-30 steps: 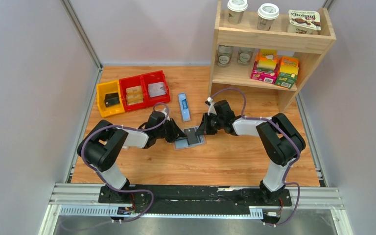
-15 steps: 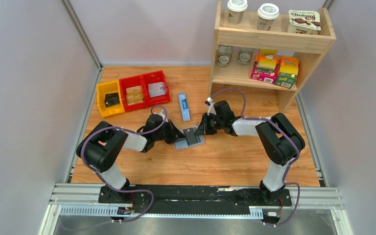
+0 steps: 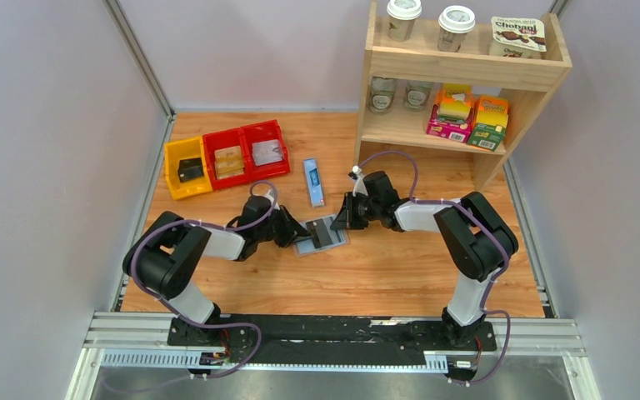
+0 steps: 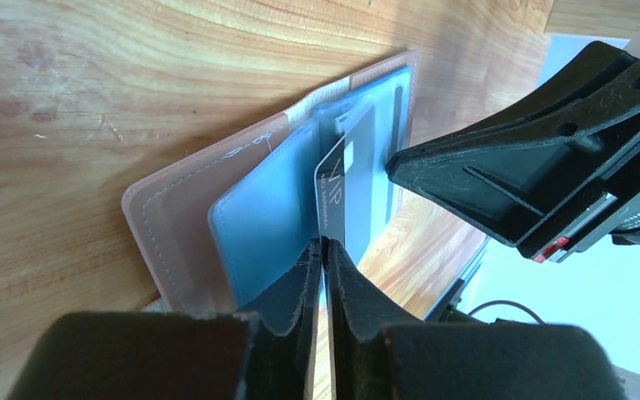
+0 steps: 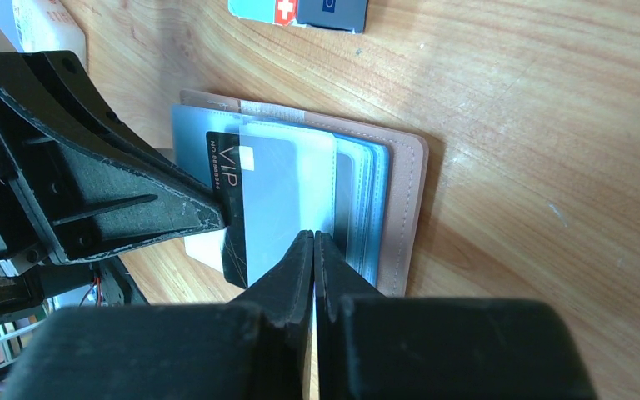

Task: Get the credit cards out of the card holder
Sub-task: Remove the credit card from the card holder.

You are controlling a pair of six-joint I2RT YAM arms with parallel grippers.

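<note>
At the upper left of the overhead view, a row of three bins (image 3: 210,158), one yellow and two red, sat on the wooden table (image 3: 383,267). Lower and to their right, the left gripper (image 4: 323,248) lay low over the table, its fingers closed on the near edge of a dark credit card (image 4: 352,196) printed "VIP". The credit card stuck partway out of a clear pocket in the card holder (image 4: 175,225). The card holder lay open and flat near the middle of the table, with its tan rim at the outside and its pale blue lining facing up. A narrow blue box (image 3: 314,182) lay just above the card holder, apart from it. From the right, the right gripper (image 5: 313,243) reached in with its fingers pressed together. Its tips were down on the blue lining right beside the credit card, and it was unclear whether they pinched anything. A wooden shelf (image 3: 458,67) with cups, jars and boxes stood at the upper right.
</note>
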